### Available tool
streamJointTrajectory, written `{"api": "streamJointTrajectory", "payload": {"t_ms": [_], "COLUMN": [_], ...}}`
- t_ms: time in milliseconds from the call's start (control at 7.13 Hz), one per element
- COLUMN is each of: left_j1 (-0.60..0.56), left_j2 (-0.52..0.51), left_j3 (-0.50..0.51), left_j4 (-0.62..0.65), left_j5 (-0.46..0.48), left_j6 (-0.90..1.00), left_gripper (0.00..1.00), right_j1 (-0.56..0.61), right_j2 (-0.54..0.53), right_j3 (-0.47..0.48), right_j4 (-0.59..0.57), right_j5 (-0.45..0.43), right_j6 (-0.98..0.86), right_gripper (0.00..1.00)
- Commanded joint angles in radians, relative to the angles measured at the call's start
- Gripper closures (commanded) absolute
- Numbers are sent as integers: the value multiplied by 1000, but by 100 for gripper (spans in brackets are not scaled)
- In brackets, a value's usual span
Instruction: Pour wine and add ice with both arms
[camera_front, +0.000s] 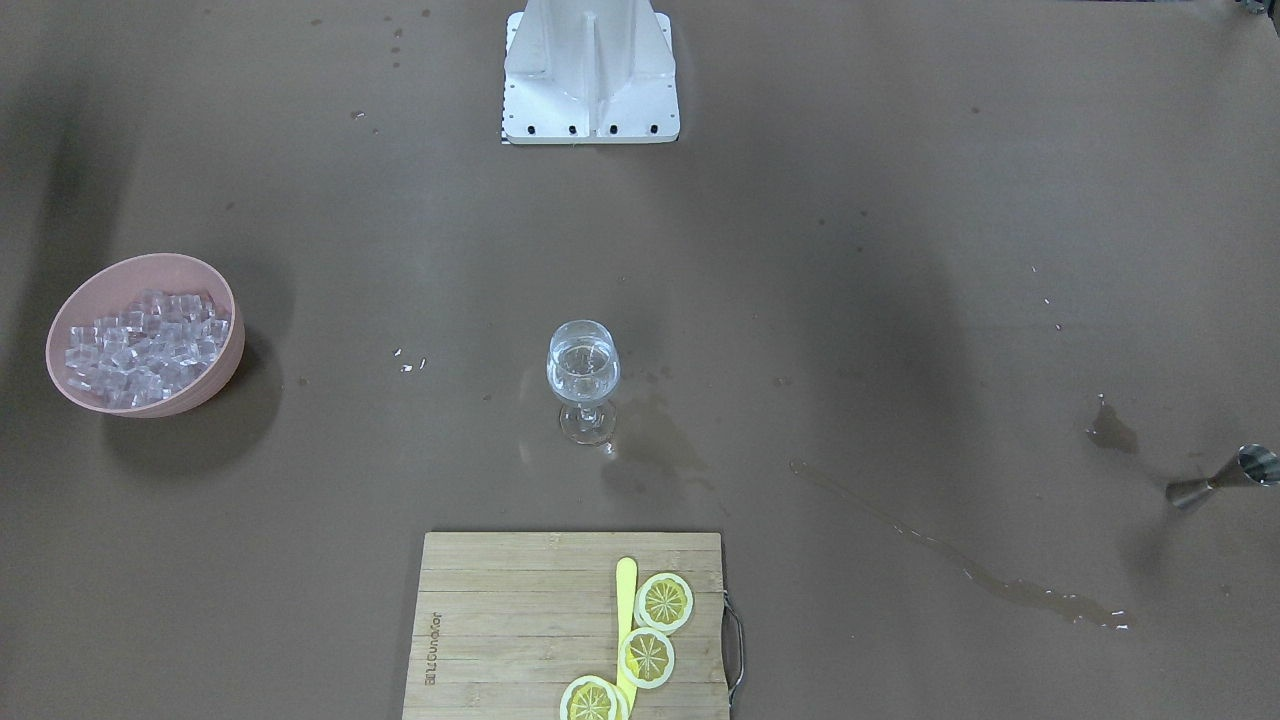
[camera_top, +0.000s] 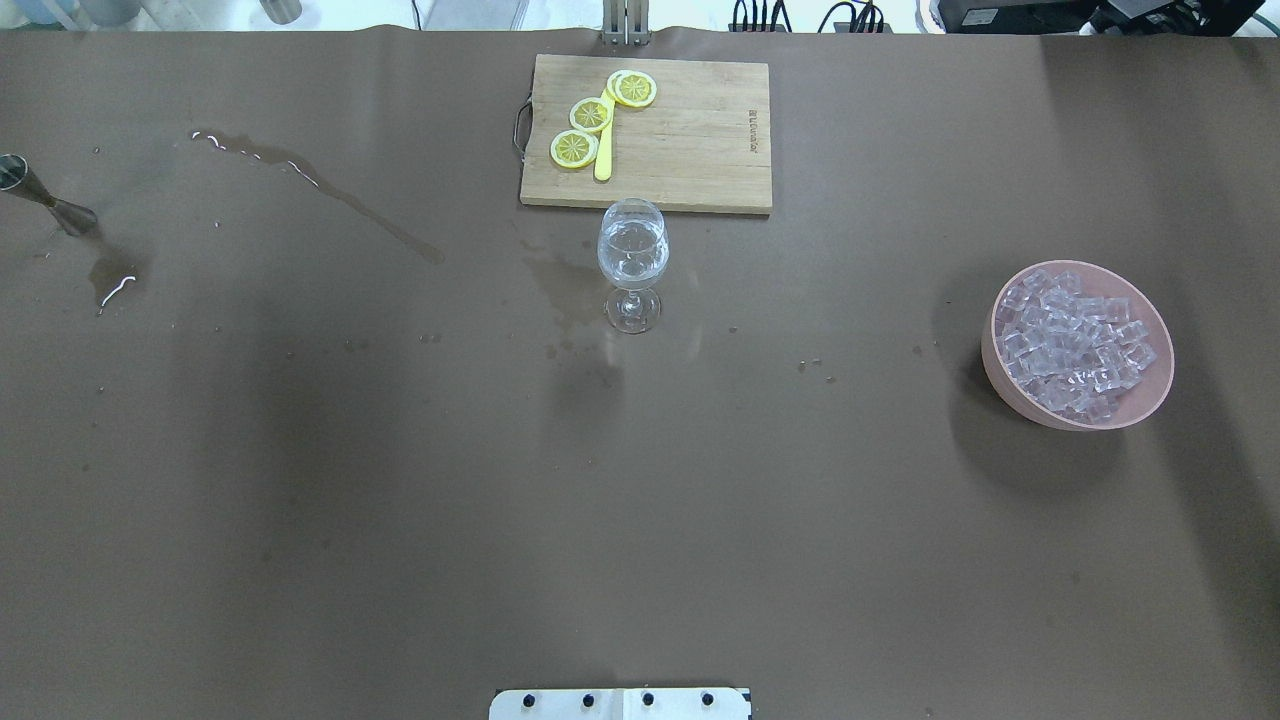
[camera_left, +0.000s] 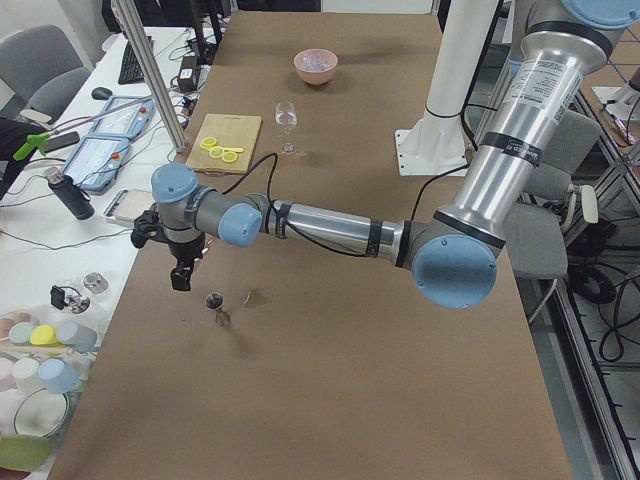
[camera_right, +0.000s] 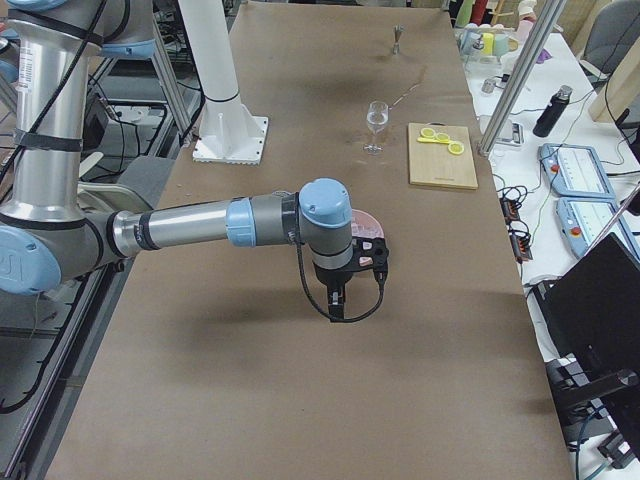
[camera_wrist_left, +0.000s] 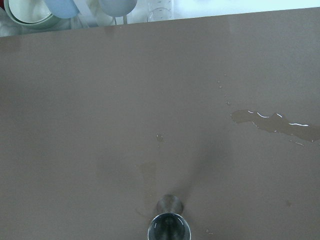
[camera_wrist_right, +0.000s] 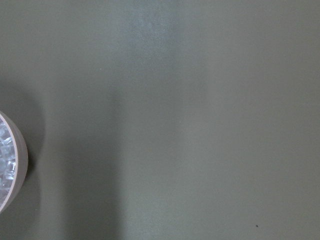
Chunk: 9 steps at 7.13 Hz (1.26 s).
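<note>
Clear wine (camera_front: 583, 372) sits in the glass (camera_front: 587, 425) mid-table, your front view; ice (camera_front: 140, 345) fills the pink bowl (camera_front: 225, 365) by the robot's-right edge. Overhead: jigger (camera_top: 50, 205) at the opposite edge. Left side: left gripper (camera_left: 181, 275) hangs near the jigger, finger gap unreadable. Right side: right gripper (camera_right: 340, 300) near the pink bowl, likewise can't tell.
</note>
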Motion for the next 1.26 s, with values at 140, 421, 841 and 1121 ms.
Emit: {"api": "streamJointTrajectory", "payload": {"t_ms": [140,421,841,1121], "left_j1": [-1,-1,2,4], "left_j2": [-3,10,106,138], "left_j3": [6,4,26,29], "left_j4": [-2,-11,-251,-339], "left_j5": [-1,-1,15,75], "left_j6": [-3,-3,-52,-77], "left_gripper": [1,1,1,1], "right_j1": [0,0,-2,-27], "right_j2": [3,6,8,16], "right_j3": [4,4,7,8], "right_j4": [-2,-2,-2,0], "right_j5": [2,2,8,15], "right_j6": [6,9,14,50], "right_gripper": [0,0,0,0]}}
